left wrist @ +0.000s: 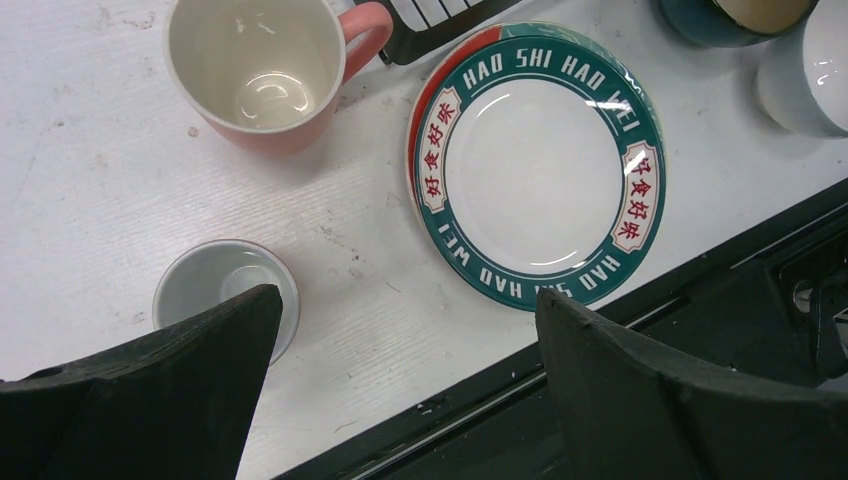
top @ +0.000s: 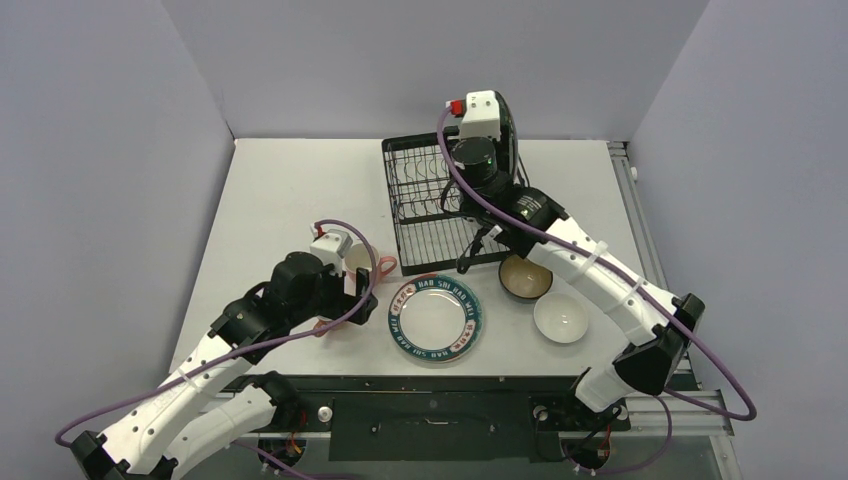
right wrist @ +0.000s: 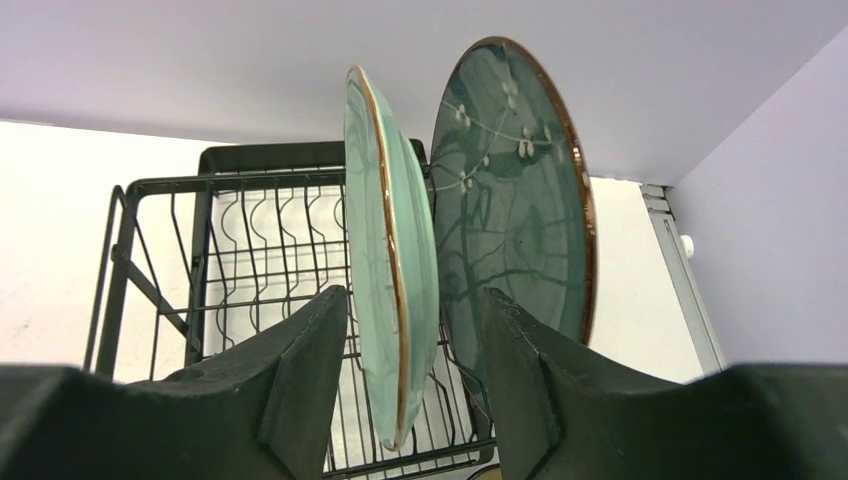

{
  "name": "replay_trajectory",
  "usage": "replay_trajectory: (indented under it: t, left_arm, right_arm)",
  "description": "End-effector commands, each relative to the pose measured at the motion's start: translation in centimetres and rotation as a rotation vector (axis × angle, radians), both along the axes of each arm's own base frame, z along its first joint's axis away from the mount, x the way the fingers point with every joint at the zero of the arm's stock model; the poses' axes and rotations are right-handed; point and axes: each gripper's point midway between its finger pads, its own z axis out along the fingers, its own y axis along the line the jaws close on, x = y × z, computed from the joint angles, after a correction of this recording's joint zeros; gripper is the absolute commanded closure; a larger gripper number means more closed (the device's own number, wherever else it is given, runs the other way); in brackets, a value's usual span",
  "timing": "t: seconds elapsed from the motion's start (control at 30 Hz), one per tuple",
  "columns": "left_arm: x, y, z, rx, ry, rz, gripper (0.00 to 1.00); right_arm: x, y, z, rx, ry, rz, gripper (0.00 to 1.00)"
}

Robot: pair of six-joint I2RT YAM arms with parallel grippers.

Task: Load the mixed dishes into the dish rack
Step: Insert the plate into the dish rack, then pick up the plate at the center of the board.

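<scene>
From the near-left corner, the left arm folded low, elbow bent, wrist tipped down toward the table. Below it the left gripper, hanging over scuffed white tabletop, black wedge-shaped fingers spread wide, nothing between them. Just under the left finger, a small white cup, round, glossy inside, partly hidden. Farther off, a pink mug, upright, cream glaze inside, handle turned right toward the rack's near corner. Right of the gripper's gap, two round plates stacked flat: on top a white plate with a teal lettered rim, beneath it a red-orange plate visible only as a sliver at the far-left edge. Near edge of the stack close to the black front rail; open table between cup, mug and stack.

On the far middle of the table, the dish rack, black wire. From the near-right base, the right arm stretched long, up and over the rack. At its end the right gripper, fingers apart astride a light green plate standing on edge in the wire slots, a thin gap on each side, no clamp. Just right, a dark teal plate with white blossom sprigs, brown-rimmed like the first, also upright. Bare wire slots left of the green plate.

Under the right forearm, a brown bowl; nearer and just beside it, a small white bowl.
</scene>
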Motion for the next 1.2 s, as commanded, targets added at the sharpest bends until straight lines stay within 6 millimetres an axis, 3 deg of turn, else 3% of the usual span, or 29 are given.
replay_trajectory:
  t: [0.0,0.23,0.43,0.8,0.97,1.17]
  left_arm:
    - [0.7,-0.3,1.0,-0.033,-0.04,-0.001,0.04]
    - [0.9,0.0,0.7,-0.041,-0.025,0.025,0.04]
    - [0.6,-0.7,0.7,-0.063,-0.012,-0.008,0.04]
    - [-0.8,-3.1,1.0,-0.125,0.063,-0.107,0.04]
    - [-1.6,-4.3,2.1,-0.207,0.095,-0.121,0.04]
    - [-2.3,-5.0,2.4,-0.236,0.116,-0.097,0.04]
  right_arm:
    - [-2.2,-1.7,4.7,0.109,-0.074,0.003,0.52]
    - [-4.6,-2.8,5.0,0.21,-0.062,0.058,0.52]
    - [-7.0,-3.6,3.4,0.272,-0.015,0.118,0.51]
    - [-11.9,-5.5,-2.5,0.324,0.118,0.214,0.53]
    - [-13.6,-5.6,-4.5,0.365,0.16,0.266,0.53]
    - [-14.6,-5.1,-9.3,0.36,0.261,0.282,0.53]
